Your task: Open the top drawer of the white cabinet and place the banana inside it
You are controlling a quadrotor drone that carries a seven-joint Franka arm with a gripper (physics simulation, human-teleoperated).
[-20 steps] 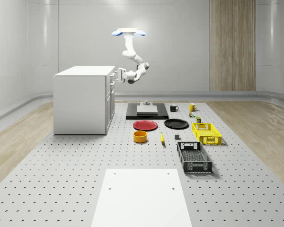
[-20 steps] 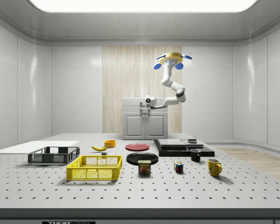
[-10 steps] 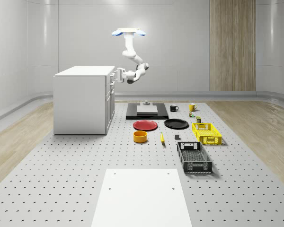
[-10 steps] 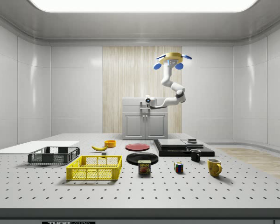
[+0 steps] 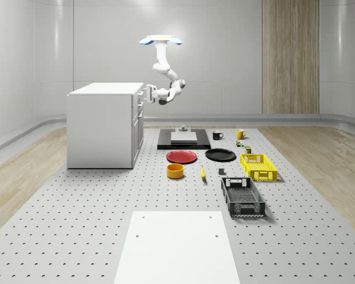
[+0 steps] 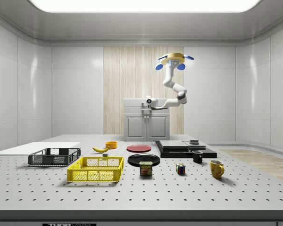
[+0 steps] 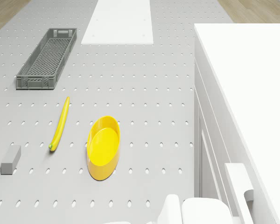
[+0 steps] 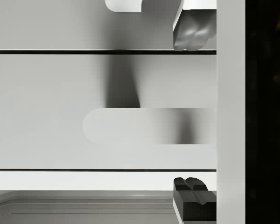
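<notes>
At the white cabinet (image 5: 103,124), the hovering drone (image 5: 160,41) levels its end effector (image 8: 190,114), fingers spread astride the top drawer's handle (image 8: 149,126), ready to pull, while the banana (image 5: 202,172) lies on the desk (image 5: 77,201) at its five o'clock.

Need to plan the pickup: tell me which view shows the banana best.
The drone view: the banana lies full length on the table beside the yellow bowl. The whole-scene view shows a thin sliver; the side view shows it far off.
</notes>
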